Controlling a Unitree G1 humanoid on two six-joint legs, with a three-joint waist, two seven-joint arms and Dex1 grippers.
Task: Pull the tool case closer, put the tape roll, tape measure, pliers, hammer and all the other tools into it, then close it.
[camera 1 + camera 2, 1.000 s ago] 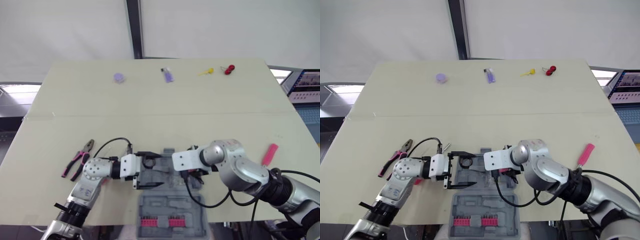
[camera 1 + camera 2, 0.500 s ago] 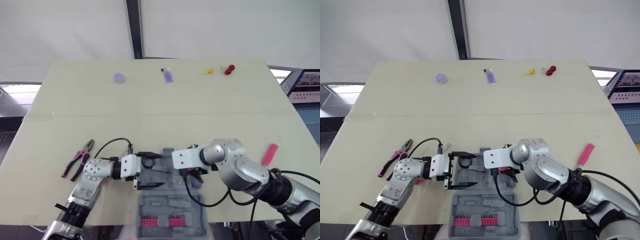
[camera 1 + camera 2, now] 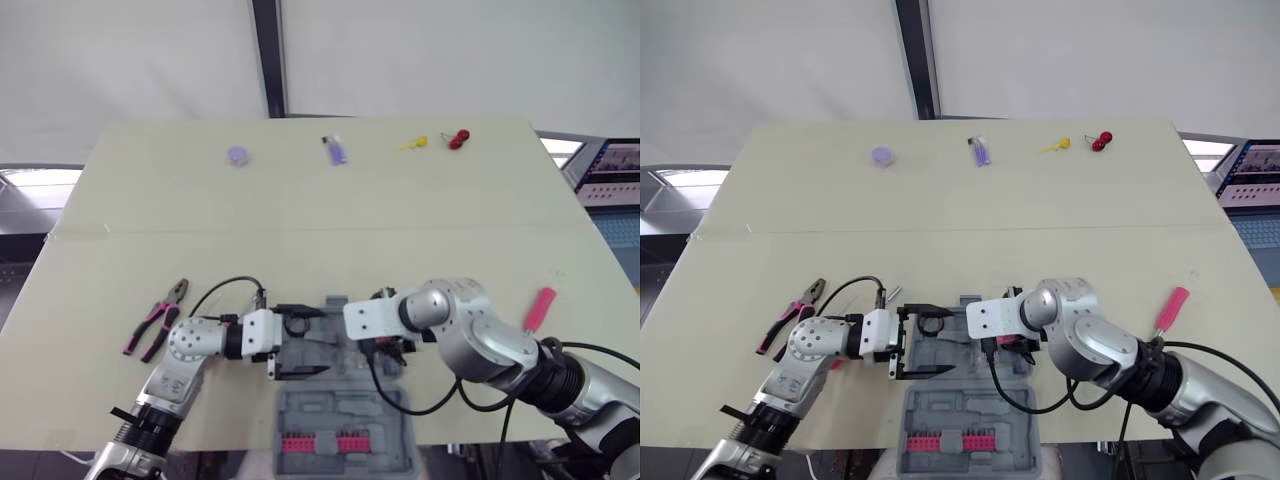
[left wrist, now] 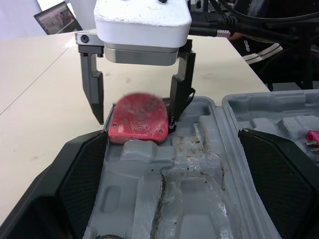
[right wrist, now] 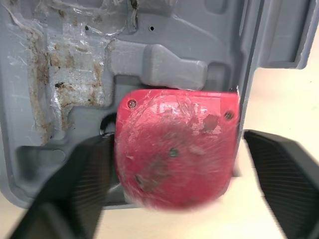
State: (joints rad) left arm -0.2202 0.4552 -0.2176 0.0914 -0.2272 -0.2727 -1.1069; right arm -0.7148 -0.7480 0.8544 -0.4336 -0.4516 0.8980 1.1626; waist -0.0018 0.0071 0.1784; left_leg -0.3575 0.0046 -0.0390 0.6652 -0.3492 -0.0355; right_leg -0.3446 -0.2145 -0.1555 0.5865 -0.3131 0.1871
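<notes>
Partly hidden tape measure (image 4: 138,121) in case (image 4: 199,169)

I'm looking down on a pale beige surface (image 3: 300,200) with a faint seam running across its middle. Along the surface's far edge I see four small things in a spaced row: a round lilac piece (image 3: 237,155) toward the left, a purple and white item (image 3: 336,150) near the centre, then a yellow bit (image 3: 413,144) with a red one (image 3: 458,139) just beside it. Behind the surface, a dark post (image 3: 267,58) stands against a white backdrop (image 3: 450,50). Off the surface's right edge, a lit screen (image 3: 612,172) shows.
</notes>
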